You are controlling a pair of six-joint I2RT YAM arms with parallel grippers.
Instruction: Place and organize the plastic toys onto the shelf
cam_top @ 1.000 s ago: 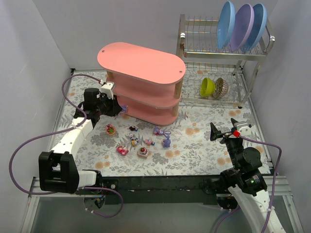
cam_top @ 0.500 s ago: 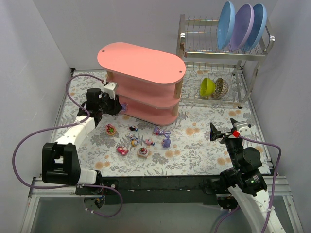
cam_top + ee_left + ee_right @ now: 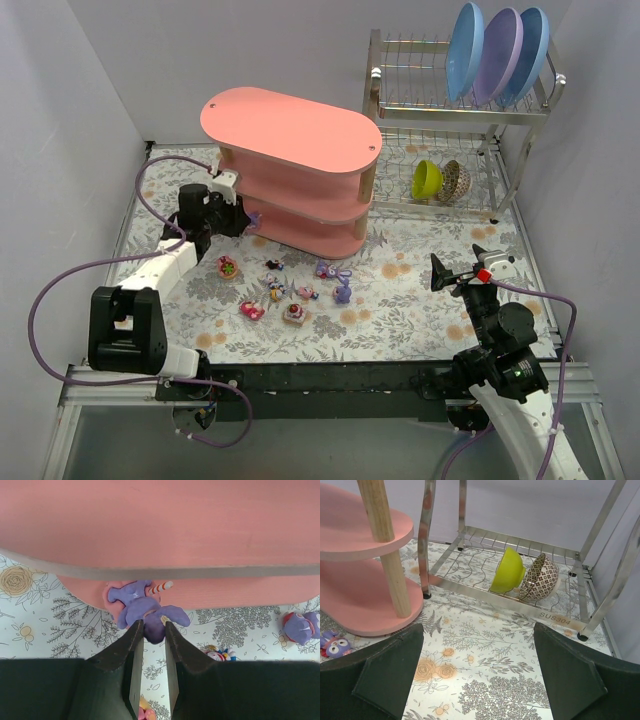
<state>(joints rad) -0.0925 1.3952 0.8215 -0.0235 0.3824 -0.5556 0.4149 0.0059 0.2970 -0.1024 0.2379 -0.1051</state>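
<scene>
1. My left hand point(image 3: 154, 626) pinches the purple figurine point(image 3: 137, 605) at the pink shelf point(image 3: 160, 525)'s bottom-tier edge.
2. My right hand point(image 3: 477, 630) is wide, empty.
3. Next: reach deeper, release; other toys point(image 3: 292, 312) lie on the tabletop point(image 3: 420, 290).

A shelf tier point(image 3: 160, 530) overhangs the left gripper point(image 3: 153, 630). Before the right gripper point(image 3: 477, 670) lies open mat point(image 3: 485, 645); post point(image 3: 390, 555) and rack point(image 3: 520, 605) stand beyond.

We count one pink shelf point(image 3: 290, 125) with three tiers, eight small toys point(image 3: 294, 313) on the table point(image 3: 420, 300), a ninth purple toy point(image 3: 140, 608) at the shelf, three plates point(image 3: 505, 50), two bowls point(image 3: 427, 179), one wire rack point(image 3: 555, 615)
</scene>
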